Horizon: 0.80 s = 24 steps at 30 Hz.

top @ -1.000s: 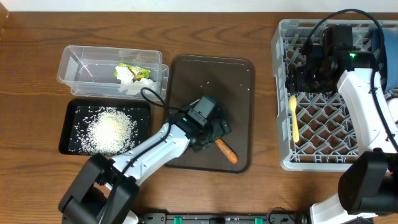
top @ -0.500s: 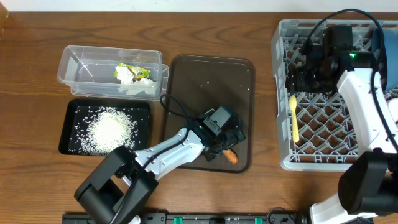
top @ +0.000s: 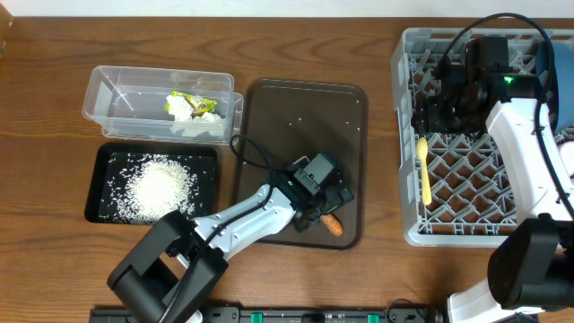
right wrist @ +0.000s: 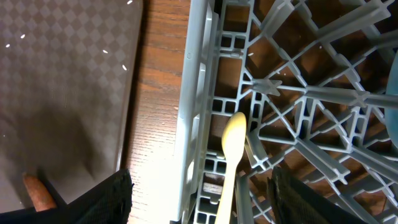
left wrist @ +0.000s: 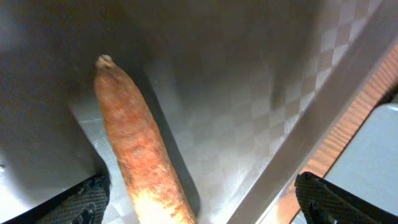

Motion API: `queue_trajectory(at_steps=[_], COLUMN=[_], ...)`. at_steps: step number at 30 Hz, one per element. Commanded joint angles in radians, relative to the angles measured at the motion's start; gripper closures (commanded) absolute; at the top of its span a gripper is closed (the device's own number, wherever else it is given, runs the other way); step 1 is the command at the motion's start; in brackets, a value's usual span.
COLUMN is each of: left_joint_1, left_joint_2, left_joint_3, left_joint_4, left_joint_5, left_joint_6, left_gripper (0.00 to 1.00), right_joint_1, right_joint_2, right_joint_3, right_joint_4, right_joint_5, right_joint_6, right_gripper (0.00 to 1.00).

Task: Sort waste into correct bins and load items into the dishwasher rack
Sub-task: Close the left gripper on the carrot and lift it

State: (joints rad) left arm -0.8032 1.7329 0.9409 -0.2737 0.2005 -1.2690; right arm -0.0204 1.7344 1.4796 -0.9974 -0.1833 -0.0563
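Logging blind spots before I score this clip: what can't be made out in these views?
- Carrot: left wrist view, lower end cut off by the bottom edge; overhead, the left gripper covers one end.
- Spoon: right wrist view, handle cut off by the bottom edge.
- Dark blue bowl: overhead, mostly hidden by the right arm and the frame edge.

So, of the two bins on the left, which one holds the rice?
The shallow black tray, in front of the clear tub, holds the heap of white rice. The clear tub holds crumpled white and yellow-green wrappers.
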Motion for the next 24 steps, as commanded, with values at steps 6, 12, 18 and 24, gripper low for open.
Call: queue_trajectory(at_steps=[6,12,18,24], left_joint_1=[-0.001,-0.001,-0.001,-0.001], left_joint_2=[0.064,0.064,0.064,0.064], left_joint_3=[-0.004,-0.004,-0.004,-0.004], left_joint_4=[-0.024,-0.024,-0.035,-0.035], left_joint_5=[-0.059,-0.036,-0.029,-0.029], left_joint_6=[-0.053,-0.052,-0.045,-0.045], left_gripper=[0.0,0.02,0.13,0.27], right_joint_1=[0.007,0.007,0.007,0.007], right_joint_2=[-0.012,-0.012,-0.012,-0.012], right_joint_3=[0.018,0.018,0.018,0.018], right_joint_4=[0.001,0.001,0.002,0.002], right_joint_5=[-0.006,-0.006,-0.006,-0.006], right_joint_6=[-0.004,-0.004,-0.004,-0.004], right_gripper=[0.31,0.31,0.31,0.31])
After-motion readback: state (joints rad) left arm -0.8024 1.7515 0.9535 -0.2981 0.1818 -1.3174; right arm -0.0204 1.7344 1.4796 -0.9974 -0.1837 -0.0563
